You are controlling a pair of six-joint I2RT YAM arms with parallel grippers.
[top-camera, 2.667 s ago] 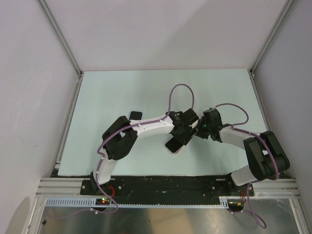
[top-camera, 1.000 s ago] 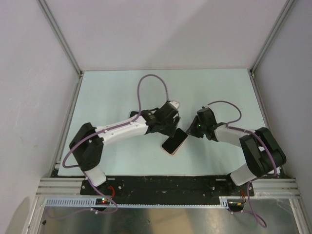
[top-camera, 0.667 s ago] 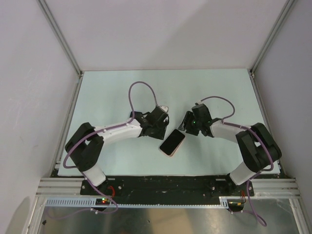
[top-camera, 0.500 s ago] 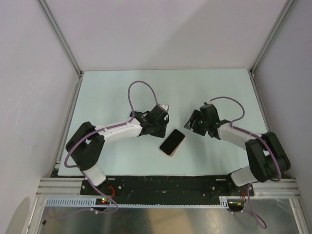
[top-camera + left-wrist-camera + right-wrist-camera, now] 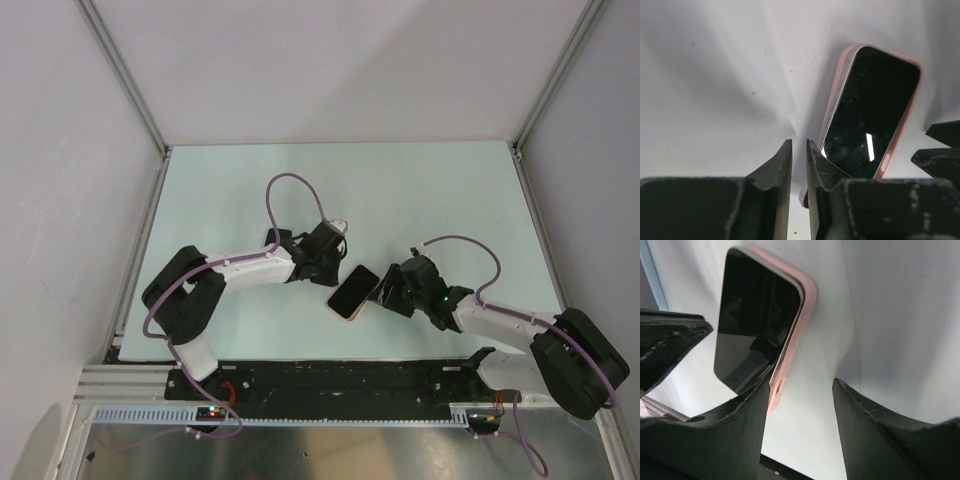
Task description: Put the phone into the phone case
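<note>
Phone [image 5: 352, 291] now askew on case [image 5: 833, 103], released on desk [image 5: 220, 200]; left claw [image 5: 799, 156] nearly closed, empty; right claw [image 5: 801, 390] parted, empty.

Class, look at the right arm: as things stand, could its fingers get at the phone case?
Probably yes. The right gripper sits open right beside the phone case, which lies flat on the table with the phone askew on it. Nothing stands between them; the left gripper is on the far side.
</note>
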